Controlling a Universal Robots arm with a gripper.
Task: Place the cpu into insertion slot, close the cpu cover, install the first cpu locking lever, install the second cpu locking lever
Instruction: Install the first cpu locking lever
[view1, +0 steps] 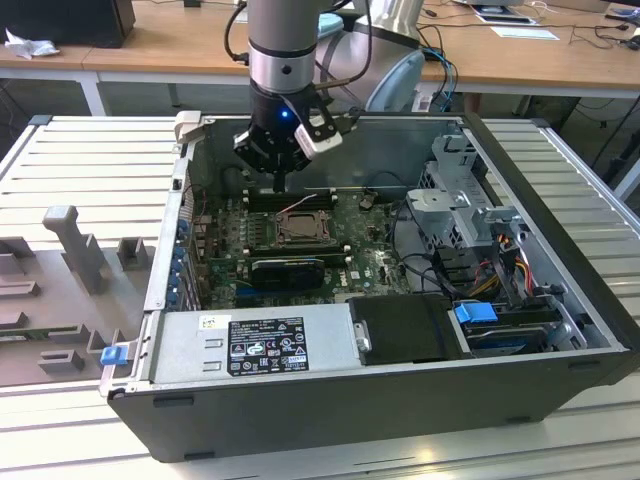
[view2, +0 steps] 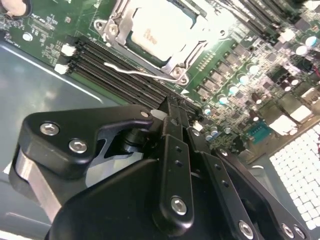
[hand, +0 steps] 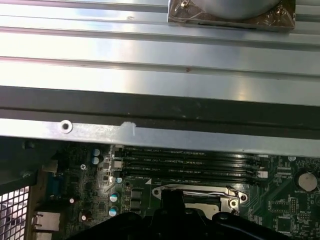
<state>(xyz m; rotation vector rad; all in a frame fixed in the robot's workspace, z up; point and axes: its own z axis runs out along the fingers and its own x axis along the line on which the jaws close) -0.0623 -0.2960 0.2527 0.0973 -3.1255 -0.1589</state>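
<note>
Already in the insertion slot (view1: 300, 241): the cpu (view2: 155, 30), flat, pale top up, framed by the cpu cover (view2: 172, 64), which looks folded down over it. Square in outline, so no long axis to speak of.

Just beyond the slot, toward the rear wall of the case (hand: 150, 75): the gripper (view1: 279, 185), hanging above the long black RAM slots (view2: 95, 55). Pinched shut to a single narrow tip in the second wrist view, with nothing between the fingers. From that tip, cpu and slot just ahead and lower, past the RAM slots; no contact with either.

Between the tip and the slot: a thin wire locking lever (view2: 131, 71), lifted clear of the board along the slot's nearer edge, apparently not latched. By that sign, levers judged not yet installed. Second lever hard to make out.

Farther from the slot, on the side away from the gripper: a black card (view1: 285, 268), then the grey power supply (view1: 260, 345). To the exterior view's right of the slot: loose cables (view1: 500, 250) and the metal drive cage (view1: 460, 200), well apart. Under the whole case, the ribbed tabletop (view1: 80, 160).
</note>
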